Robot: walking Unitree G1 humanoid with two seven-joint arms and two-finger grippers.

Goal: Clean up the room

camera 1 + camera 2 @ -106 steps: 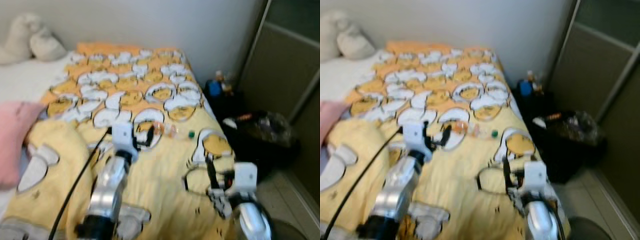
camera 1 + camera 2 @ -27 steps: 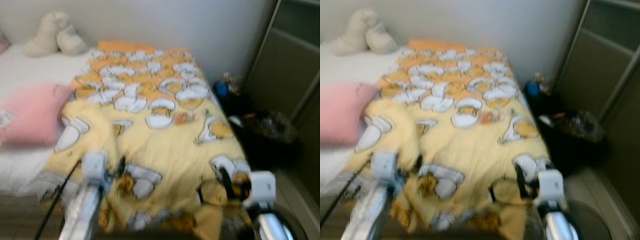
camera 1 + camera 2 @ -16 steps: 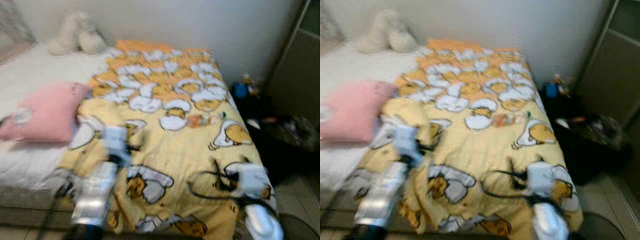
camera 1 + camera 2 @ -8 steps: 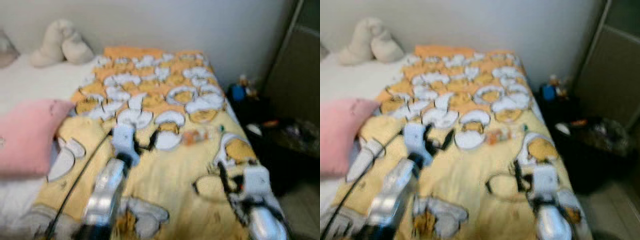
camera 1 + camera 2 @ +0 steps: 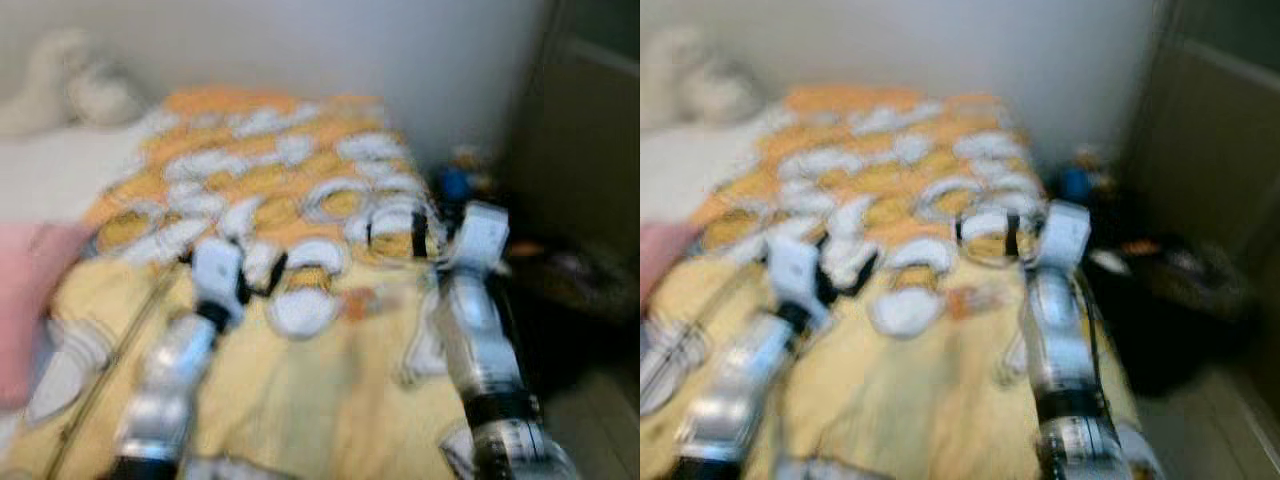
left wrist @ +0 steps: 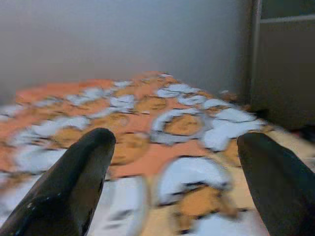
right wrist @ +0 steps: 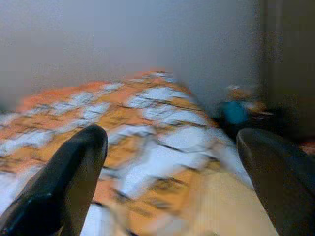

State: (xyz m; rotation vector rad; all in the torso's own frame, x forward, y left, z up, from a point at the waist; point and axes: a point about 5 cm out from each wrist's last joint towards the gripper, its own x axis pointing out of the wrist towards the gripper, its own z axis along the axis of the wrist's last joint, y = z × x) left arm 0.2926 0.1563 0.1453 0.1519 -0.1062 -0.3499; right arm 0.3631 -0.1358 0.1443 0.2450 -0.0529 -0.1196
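The views are blurred by motion. A yellow and orange patterned blanket (image 5: 300, 190) covers the bed. A small orange, clear item (image 5: 355, 303) lies on it near the middle; its kind is not readable. My left gripper (image 5: 262, 278) hovers over the blanket to that item's left, open and empty, as the left wrist view (image 6: 174, 137) confirms. My right gripper (image 5: 392, 235) is stretched forward above the blanket's right side, beyond the item, also open with nothing between its fingers (image 7: 78, 162).
A pink pillow (image 5: 30, 300) lies at the left on the white sheet (image 5: 50, 170). A pale plush toy (image 5: 70, 85) sits at the far left. Right of the bed are a blue object (image 5: 455, 185), a dark bag of clutter (image 5: 580, 290) and a closet door (image 5: 590, 130).
The camera has swung about. My right arm has risen and reached forward over the blanket, from low near the bed's corner. The left arm stays over the blanket.
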